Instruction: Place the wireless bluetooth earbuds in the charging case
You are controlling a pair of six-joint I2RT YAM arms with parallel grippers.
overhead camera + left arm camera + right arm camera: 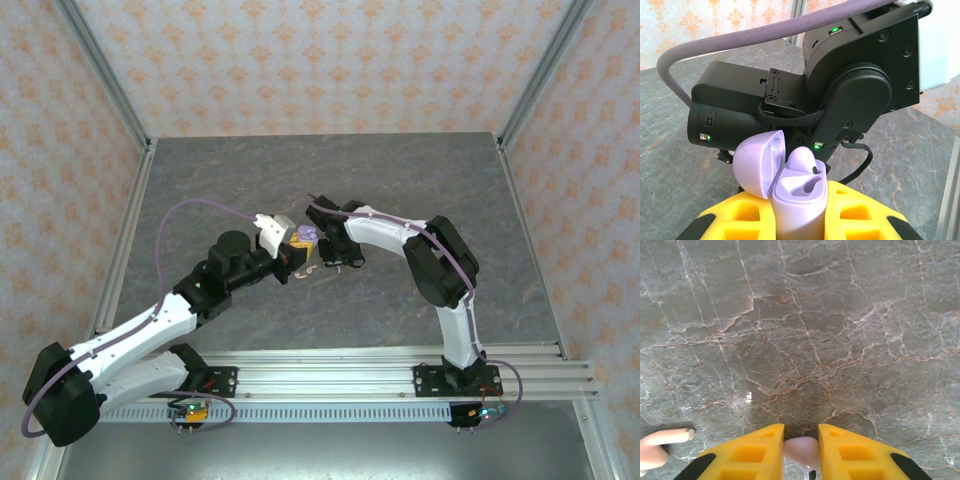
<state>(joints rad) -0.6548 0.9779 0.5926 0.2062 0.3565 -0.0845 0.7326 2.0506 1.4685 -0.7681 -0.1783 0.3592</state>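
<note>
My left gripper (800, 212) is shut on a lilac charging case (802, 200) and holds it upright off the table with its lid (757, 165) swung open. One lilac earbud (802, 161) sits in the far slot; the near slot is hollow. In the top view the case (306, 236) hangs mid-table, with the right gripper (324, 256) just beside it. In the right wrist view my right gripper (801, 439) is shut on a small pale lilac earbud (801, 449) above the marbled table. A pink earbud (660, 444) lies on the table at the lower left, and it also shows in the top view (306, 271).
The right arm's black wrist housing (840, 85) looms close behind the case in the left wrist view. A purple cable (200, 210) loops from the left arm. Metal frame rails (125, 230) border the grey marbled table (400, 170).
</note>
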